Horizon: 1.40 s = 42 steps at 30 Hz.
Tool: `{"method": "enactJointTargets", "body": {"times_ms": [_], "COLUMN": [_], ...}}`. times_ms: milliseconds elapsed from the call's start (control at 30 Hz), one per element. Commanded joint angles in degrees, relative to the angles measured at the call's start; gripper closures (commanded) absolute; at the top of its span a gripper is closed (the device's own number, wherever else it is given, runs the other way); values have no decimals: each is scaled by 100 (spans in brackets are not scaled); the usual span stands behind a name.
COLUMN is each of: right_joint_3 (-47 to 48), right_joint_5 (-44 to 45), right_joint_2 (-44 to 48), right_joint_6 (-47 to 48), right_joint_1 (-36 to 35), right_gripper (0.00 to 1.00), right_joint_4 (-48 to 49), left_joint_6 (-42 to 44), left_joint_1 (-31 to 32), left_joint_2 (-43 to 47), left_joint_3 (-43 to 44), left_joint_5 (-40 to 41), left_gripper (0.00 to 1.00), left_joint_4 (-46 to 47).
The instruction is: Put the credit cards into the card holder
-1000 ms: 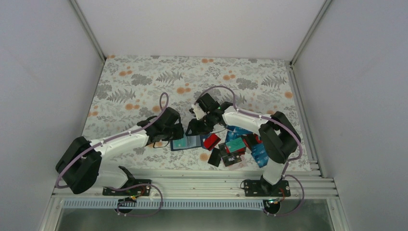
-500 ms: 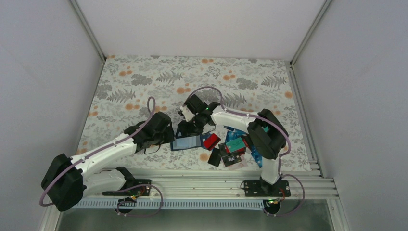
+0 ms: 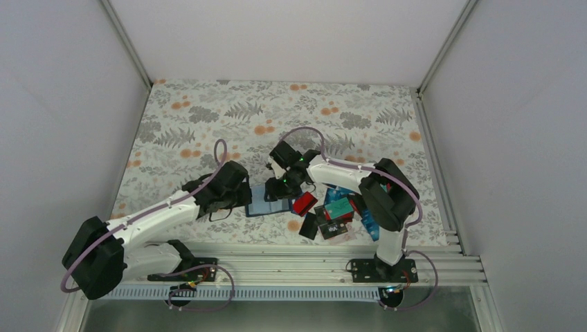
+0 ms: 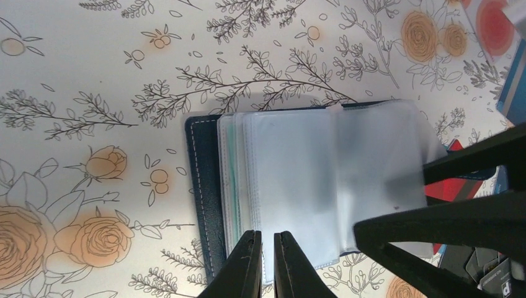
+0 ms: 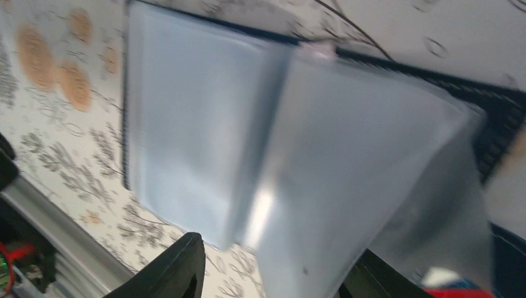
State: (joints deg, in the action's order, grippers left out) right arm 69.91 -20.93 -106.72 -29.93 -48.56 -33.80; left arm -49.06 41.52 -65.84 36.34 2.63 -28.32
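Note:
The card holder [image 3: 268,205] lies open on the floral cloth, its navy cover [image 4: 201,186] on the left and its clear sleeves [image 4: 298,180] fanned out. My left gripper [image 4: 267,243] is shut, its tips over the near edge of the sleeves. My right gripper [image 5: 276,273] is open, its fingers [image 5: 180,267] on either side of a clear sleeve page [image 5: 347,186] that stands raised and blurred. The credit cards [image 3: 339,211] sit in a loose pile right of the holder, with a red card [image 4: 456,186] closest to it. A thin teal edge [image 4: 232,167] shows among the left sleeves.
The right arm's black fingers [image 4: 446,217] cross the left wrist view at the lower right. A blue card [image 4: 512,87] lies at the right edge there. The aluminium rail [image 3: 277,252] runs along the table's near edge, and white walls close in both sides.
My left arm has drawn back to the left, off the holder's middle. The right gripper has come down lower over the holder and spread wider, and a sleeve page has lifted.

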Motion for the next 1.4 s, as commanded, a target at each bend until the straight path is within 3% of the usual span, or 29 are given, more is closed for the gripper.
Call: {"method": "enactJointTargets", "body": {"times_ms": [0, 367, 533, 800, 967, 1267, 1367], "right_joint_3": [-319, -1027, -1651, -2639, -3053, -3703, -3775], "right_joint_5": [397, 773, 915, 882, 1114, 1012, 848], "right_joint_2": [491, 1813, 2454, 3505, 3891, 4461, 4520], "right_joint_6": [87, 223, -31, -558, -920, -1638, -1878], "right_joint_1": [112, 543, 769, 1083, 1296, 1884, 1887], "right_gripper": [48, 41, 34, 19, 16, 15, 5], "right_joint_4": [-177, -501, -653, -1137, -1421, -1575, -1673], "left_joint_6": [67, 538, 920, 1504, 1809, 2132, 2269], "left_joint_1": [-21, 120, 347, 1081, 1527, 1715, 1749], "left_joint_2": [-154, -400, -631, -1739, -2498, -3429, -3453], "left_joint_3": [-79, 224, 359, 1042, 1540, 2175, 2204], "left_joint_5": [-130, -384, -808, -1564, -1760, -2285, -2086], "left_gripper": [93, 92, 86, 75, 65, 61, 60], "left_joint_4": [277, 686, 1208, 1688, 1853, 2097, 1999]}}
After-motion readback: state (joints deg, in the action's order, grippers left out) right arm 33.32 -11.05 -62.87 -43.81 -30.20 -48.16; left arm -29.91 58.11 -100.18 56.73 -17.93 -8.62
